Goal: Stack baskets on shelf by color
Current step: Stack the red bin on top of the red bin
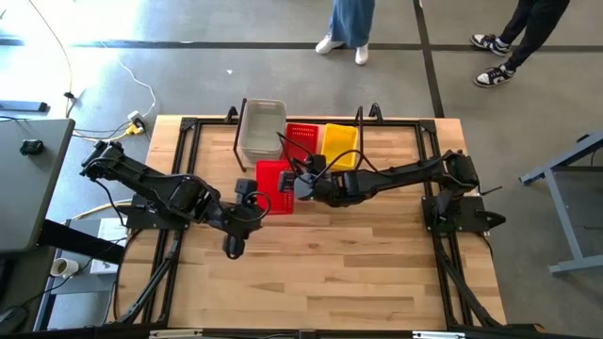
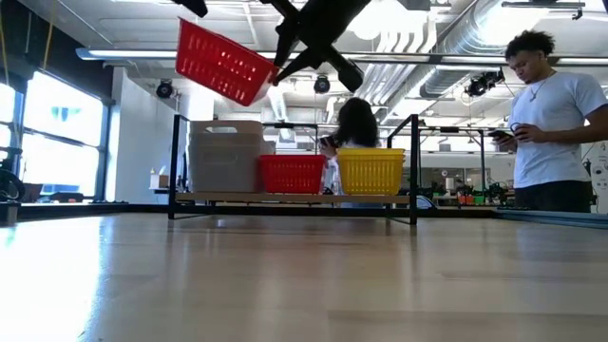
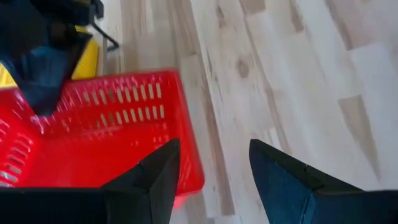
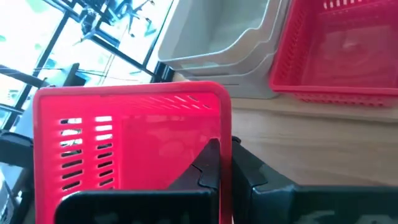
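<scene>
With our right gripper (image 4: 225, 177) fingers clamped on the lifted red basket (image 2: 221, 61), we should pass it to our other gripper, left gripper (image 3: 214, 180) fingers spread, empty

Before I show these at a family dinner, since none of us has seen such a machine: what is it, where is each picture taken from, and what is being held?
It is a robot with two dark arms at a wooden table. One picture looks straight down, one looks level across the tabletop, and two come from cameras on the arms' wrists. At the table's far edge stands a low black shelf holding clear-grey baskets, a red basket and a yellow basket. The right arm's tool is shut on the rim of another red basket, carried tilted in the air in front of the shelf. The left arm's tool is open and empty, close by it. People stand in the room behind.
</scene>
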